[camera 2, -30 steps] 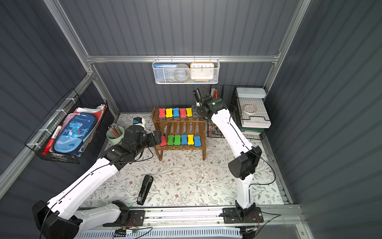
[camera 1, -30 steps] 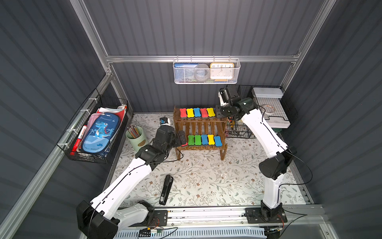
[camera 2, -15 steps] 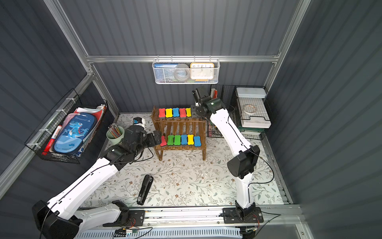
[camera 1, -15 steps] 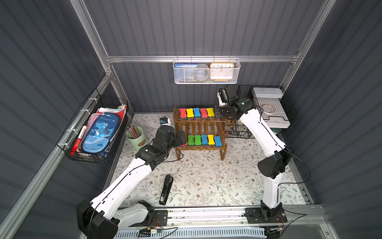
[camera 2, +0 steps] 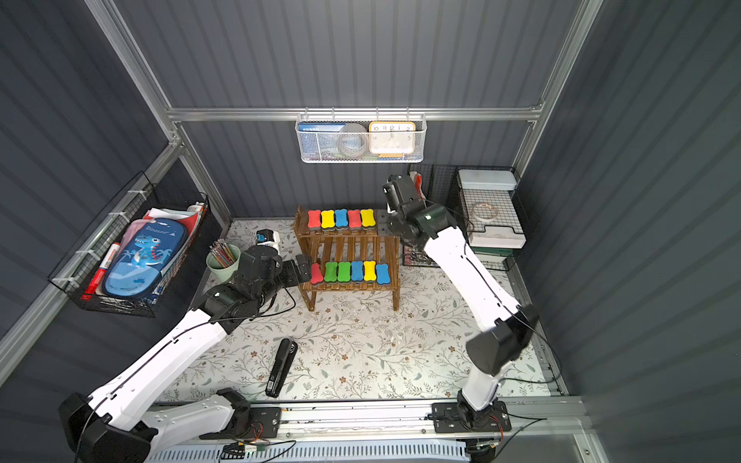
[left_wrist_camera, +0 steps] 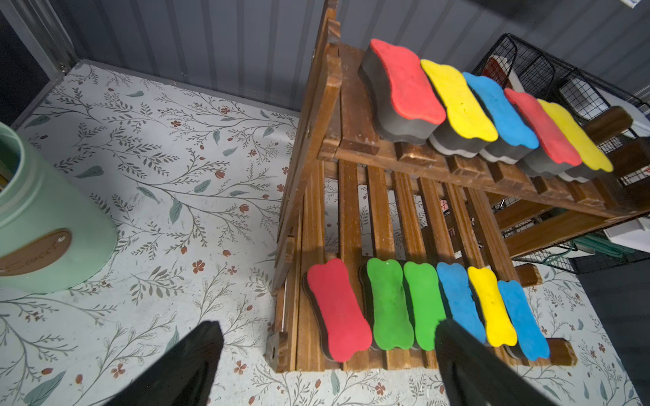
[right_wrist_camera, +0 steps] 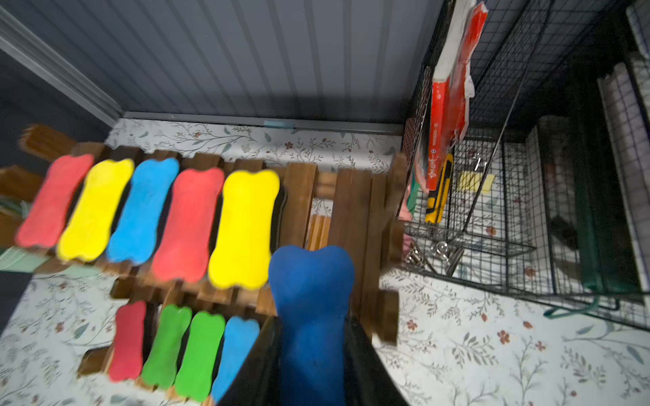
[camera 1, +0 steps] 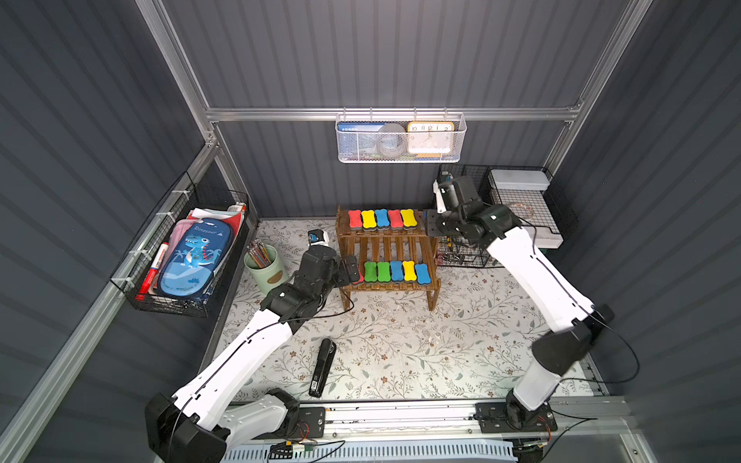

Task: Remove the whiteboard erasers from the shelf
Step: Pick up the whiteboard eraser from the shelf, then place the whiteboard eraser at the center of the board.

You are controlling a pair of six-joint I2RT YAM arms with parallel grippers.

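Note:
The brown wooden shelf (camera 1: 387, 248) stands at the back of the floral mat, with several whiteboard erasers in a row on each tier. My right gripper (right_wrist_camera: 313, 327) is shut on a dark blue eraser (right_wrist_camera: 311, 277), held just off the right end of the upper tier beside a yellow eraser (right_wrist_camera: 246, 228). In both top views the right gripper (camera 1: 431, 228) sits at that same end. My left gripper (left_wrist_camera: 327, 325) is open at the left end of the lower tier, its fingers straddling the red eraser (left_wrist_camera: 337, 309) and a green eraser (left_wrist_camera: 388, 302) without touching either.
A mint pencil cup (camera 1: 264, 268) stands just left of the left arm. A black stapler (camera 1: 322, 366) lies on the mat in front. A black wire organiser (camera 1: 521, 216) crowds the shelf's right side. Baskets hang on the left wall (camera 1: 188, 256) and the back wall (camera 1: 401, 138).
The right jaws have narrowed onto the blue eraser at the right end of the upper tier, and that wrist is still moving. The left arm has stayed put.

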